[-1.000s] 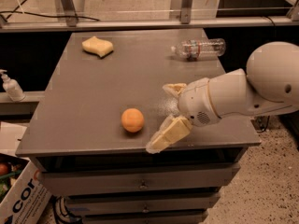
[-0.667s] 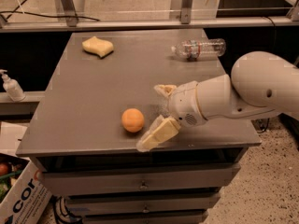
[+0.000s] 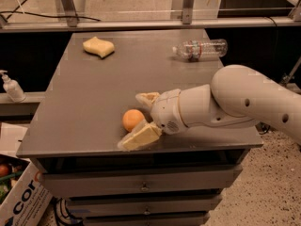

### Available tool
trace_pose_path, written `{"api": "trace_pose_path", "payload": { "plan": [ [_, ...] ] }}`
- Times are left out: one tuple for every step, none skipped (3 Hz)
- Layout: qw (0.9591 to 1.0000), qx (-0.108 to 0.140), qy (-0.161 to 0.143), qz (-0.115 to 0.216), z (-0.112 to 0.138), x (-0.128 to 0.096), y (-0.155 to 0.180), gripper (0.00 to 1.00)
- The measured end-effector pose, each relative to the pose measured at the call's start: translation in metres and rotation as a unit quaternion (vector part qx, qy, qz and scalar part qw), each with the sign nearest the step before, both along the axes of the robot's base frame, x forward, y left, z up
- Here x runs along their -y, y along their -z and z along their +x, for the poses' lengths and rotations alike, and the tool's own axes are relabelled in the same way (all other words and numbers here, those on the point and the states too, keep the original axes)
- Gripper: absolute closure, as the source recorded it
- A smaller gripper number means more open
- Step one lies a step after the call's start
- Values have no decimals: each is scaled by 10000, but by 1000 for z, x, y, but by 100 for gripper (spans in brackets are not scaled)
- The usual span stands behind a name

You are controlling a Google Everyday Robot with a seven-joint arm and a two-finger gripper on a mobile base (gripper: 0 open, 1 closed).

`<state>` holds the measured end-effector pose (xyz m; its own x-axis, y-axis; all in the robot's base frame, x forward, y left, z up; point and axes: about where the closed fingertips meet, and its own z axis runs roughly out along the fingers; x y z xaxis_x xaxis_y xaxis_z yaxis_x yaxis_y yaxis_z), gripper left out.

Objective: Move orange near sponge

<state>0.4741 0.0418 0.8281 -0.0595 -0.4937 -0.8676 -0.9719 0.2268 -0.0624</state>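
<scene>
Orange in colour, smooth-skinned and ball-shaped, the small orange [image 3: 133, 119] is seen resting on the grey, flat-topped metal table [image 3: 89, 102], close to its front edge and a little left of the middle. A soft highlight is shown on its upper side, and no stalk or blemish can be made out. It is flanked by the two-finger gripper [image 3: 134, 121] with pale yellow foam-like pads, which is carried on the thick white rounded arm [image 3: 244, 100] reaching in from the right. The fingers are held spread, one pad [image 3: 146, 98] behind the fruit and apart from it, the other [image 3: 141, 135] in front and just beside it; whether that one touches the fruit cannot be told. The pale yellow, flat, wavy-edged sponge [image 3: 98, 46] is found at the far left of the table top, well apart from the orange. A clear plastic bottle [image 3: 200, 48] is laid on its side at the far right. Grey drawers [image 3: 141, 185] are set beneath the table top, and a white pump bottle [image 3: 10, 86] is stood on a ledge to the left.
</scene>
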Motion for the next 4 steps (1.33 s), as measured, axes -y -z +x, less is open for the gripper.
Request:
{"api": "trace_pose_path", "payload": {
  "plan": [
    [10000,62,-11,47,6,-8,1,41],
    [9999,150,9,65,21,-12,-3,64],
    [9993,336,59,145,50,-22,-20,87],
    [9973,651,140,306,92,-38,-53,100]
  ]
}}
